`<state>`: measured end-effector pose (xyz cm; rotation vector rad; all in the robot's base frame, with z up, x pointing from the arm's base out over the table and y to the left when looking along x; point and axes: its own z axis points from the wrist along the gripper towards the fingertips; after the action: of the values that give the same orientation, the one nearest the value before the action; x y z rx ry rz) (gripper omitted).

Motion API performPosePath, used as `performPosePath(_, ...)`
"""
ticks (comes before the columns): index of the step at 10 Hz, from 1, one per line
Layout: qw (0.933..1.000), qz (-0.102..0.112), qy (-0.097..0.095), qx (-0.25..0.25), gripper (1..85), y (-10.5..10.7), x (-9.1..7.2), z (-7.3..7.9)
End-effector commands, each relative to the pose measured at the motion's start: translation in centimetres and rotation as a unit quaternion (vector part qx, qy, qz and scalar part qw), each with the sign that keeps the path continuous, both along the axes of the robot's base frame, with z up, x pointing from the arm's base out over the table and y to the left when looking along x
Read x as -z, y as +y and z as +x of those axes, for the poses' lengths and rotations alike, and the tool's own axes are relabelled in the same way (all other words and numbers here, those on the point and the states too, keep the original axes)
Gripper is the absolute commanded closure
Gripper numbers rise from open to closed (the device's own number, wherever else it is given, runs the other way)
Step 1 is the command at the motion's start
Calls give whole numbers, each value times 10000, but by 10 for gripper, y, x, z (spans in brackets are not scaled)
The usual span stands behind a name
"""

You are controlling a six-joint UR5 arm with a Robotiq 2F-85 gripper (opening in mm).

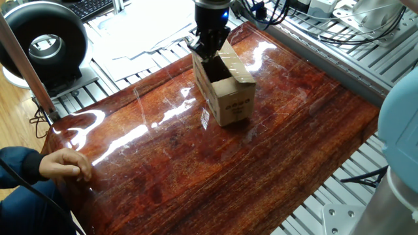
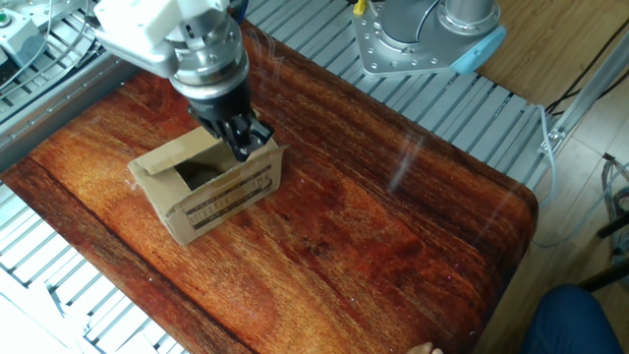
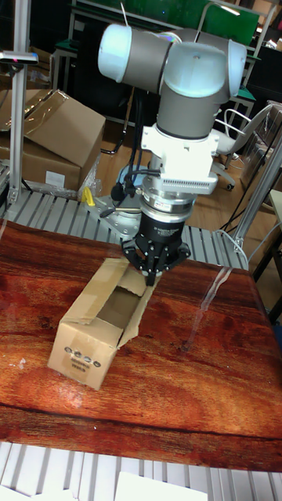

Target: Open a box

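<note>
The box is a small brown carton with black print, standing on the glossy wooden table with its top open and flaps spread. It also shows in the other fixed view and in the tall view. My gripper points down at the box's far top edge. Its black fingers are drawn together at a flap there. The dark inside of the box is visible and looks empty.
A person's hand rests on the table's near left corner, and a blue-clad knee shows at another edge. A black round device stands off the table. Slatted aluminium surrounds the tabletop. Larger cartons sit behind.
</note>
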<state>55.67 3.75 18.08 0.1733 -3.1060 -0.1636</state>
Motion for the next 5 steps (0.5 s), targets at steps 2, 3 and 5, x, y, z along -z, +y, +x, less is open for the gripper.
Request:
performPosePath(2, 9996, 15, -233, 156, 847, 11, 13, 21)
performPosePath(3, 9995, -15, -280, 144, 847, 10, 17, 24)
performPosePath(5, 9991, -44, -388, 153, 847, 10, 21, 31)
